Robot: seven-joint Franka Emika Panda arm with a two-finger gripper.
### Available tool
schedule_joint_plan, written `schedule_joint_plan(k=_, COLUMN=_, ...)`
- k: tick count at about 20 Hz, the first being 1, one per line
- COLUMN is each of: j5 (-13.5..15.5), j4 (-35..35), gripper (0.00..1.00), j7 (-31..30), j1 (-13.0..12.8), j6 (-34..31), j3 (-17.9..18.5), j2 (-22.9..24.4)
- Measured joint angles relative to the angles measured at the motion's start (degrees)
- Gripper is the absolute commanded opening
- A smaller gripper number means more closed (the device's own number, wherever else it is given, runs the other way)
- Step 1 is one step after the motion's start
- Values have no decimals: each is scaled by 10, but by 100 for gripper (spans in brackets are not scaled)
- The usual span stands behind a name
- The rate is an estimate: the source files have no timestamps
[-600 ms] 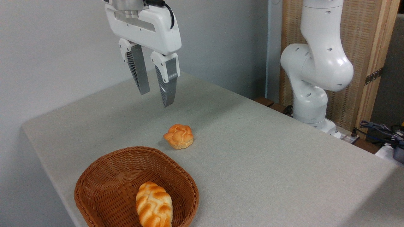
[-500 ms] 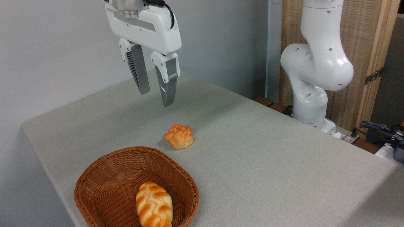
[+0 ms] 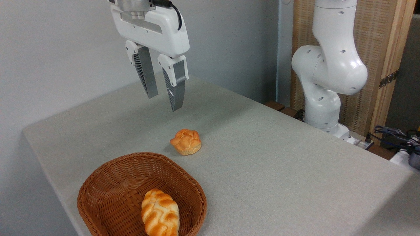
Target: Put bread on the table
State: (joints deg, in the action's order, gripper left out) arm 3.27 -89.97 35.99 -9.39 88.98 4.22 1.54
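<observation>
A grey cloth-covered tabletop (image 3: 279,164) carries a brown wicker basket (image 3: 111,183) at its near left corner, the landmark for everything else here. The robot arm's white base column (image 3: 328,65) stands far to the right of the basket, beyond the tabletop's edge. The end effector (image 3: 164,103) hangs high above and behind the basket, its two ribbed grey fingers (image 3: 146,78) apart and holding nothing. The bread (image 3: 160,213), a braided golden loaf, lies inside the basket against its near wall, so the task is judged not yet begun. A small round bun (image 3: 185,141) sits on the cloth just behind the basket's right rim. To do the pickup well, the end effector should probably come forward over the basket, drop straight down clear of the rim, and close across the loaf's narrow width, leaving the bun alone.
</observation>
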Motion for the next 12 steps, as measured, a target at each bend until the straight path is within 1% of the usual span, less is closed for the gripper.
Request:
schedule_joint_plan(k=4, j5=0, j4=0, gripper=100, j7=3, j1=1, j6=4, j3=1, j2=0)
schedule_joint_plan(k=8, j5=-2, j4=0, gripper=100, j7=4, j1=2, j6=47, j3=6, j2=-12)
schedule_joint_plan(k=12, j5=-9, j4=0, gripper=100, j7=4, j1=3, j6=73, j3=23, j2=-32)
